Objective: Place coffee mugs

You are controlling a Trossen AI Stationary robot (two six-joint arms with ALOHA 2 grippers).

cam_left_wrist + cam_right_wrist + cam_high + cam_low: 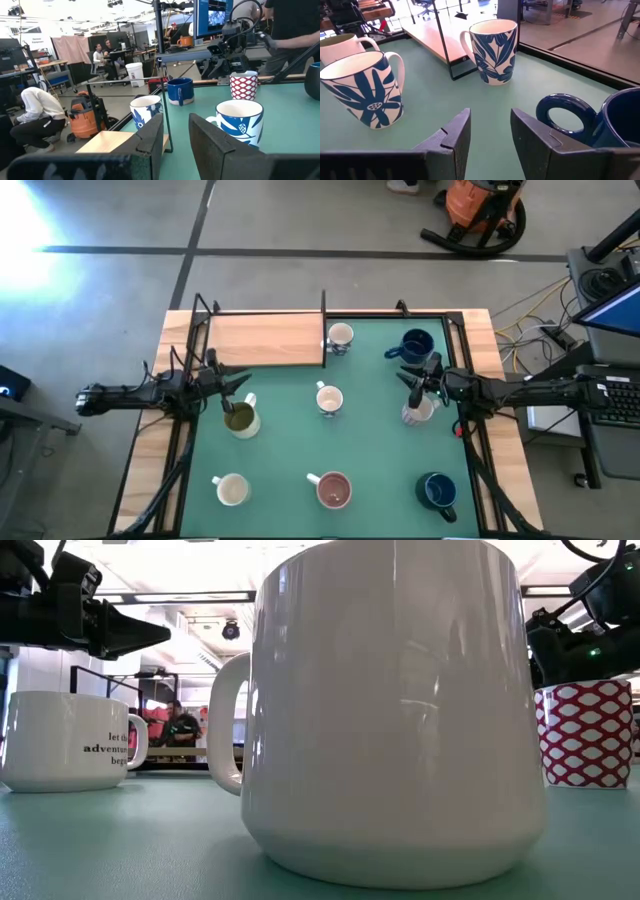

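Observation:
Several coffee mugs stand upright on the green mat (290, 450). My left gripper (247, 384) hovers open at the left, just beyond the olive-inside mug (242, 420), with nothing between its fingers (150, 142). My right gripper (406, 380) hovers open at the right, between the navy mug (415, 345) and a red-patterned mug (418, 412). Its wrist view shows the gap (490, 135) holding nothing and the navy mug (600, 120) close beside one finger. Two blue-flowered white mugs (340, 337) (330, 400) stand mid-table.
A wooden board (265, 340) lies at the far left inside a black frame (325, 320). Along the near edge stand a white mug (232, 490), a pinkish-inside mug (333, 490) and a second navy mug (437, 492). Bare mat shows between the rows. People sit in the room beyond.

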